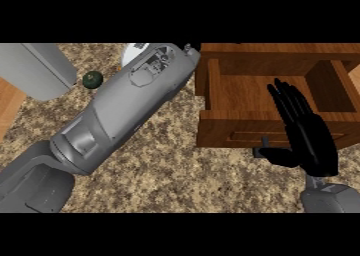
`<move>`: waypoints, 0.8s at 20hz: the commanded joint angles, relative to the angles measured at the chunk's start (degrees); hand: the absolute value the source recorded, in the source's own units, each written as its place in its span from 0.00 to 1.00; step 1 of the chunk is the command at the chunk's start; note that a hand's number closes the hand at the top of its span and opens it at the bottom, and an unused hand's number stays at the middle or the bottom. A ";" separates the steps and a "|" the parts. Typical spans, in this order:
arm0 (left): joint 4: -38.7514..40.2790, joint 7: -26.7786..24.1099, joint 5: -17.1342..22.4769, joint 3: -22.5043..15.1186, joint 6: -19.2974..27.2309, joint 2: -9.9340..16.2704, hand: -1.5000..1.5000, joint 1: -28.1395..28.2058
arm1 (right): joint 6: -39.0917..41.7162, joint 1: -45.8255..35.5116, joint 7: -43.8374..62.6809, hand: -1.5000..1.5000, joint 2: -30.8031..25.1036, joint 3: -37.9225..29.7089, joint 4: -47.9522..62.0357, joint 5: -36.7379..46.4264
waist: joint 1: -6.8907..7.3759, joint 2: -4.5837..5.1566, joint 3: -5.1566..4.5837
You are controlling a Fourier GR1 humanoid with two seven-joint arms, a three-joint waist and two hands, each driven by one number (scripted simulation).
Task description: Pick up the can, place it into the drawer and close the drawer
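A small dark green can (93,79) stands on the speckled counter (175,165) at the upper left, just left of my left forearm (124,105). That forearm runs diagonally from the lower left to the top middle. Only a black sliver of my left hand (189,48) shows at the picture's top, beside the drawer's left corner. The wooden drawer (242,97) is pulled open at the right, and nothing shows inside it. My right hand (310,137) is open with straight fingers. It hovers over the drawer's front wall and reaches over the inside.
A grey slab-like object (35,70) lies at the upper left beside the can. A white thing (134,52) peeks out behind my left forearm at the top. A wooden floor strip (2,110) shows past the counter's left edge.
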 commanded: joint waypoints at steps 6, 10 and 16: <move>-11.80 7.70 -2.69 -0.36 -3.21 10.36 0.00 4.75 | -12.42 -7.32 -3.53 0.00 3.11 -3.33 21.86 4.29 | 1.38 -0.09 0.01; -16.80 11.69 -4.45 -1.84 -0.99 12.10 0.00 6.16 | -14.24 -12.71 -3.60 0.00 3.28 -4.52 28.77 6.03 | 1.62 -0.10 0.02; -23.32 12.18 -4.33 -1.43 -3.39 16.84 0.00 12.75 | -19.18 -20.10 -3.15 0.00 2.38 -7.59 39.75 9.52 | 2.83 0.17 -0.01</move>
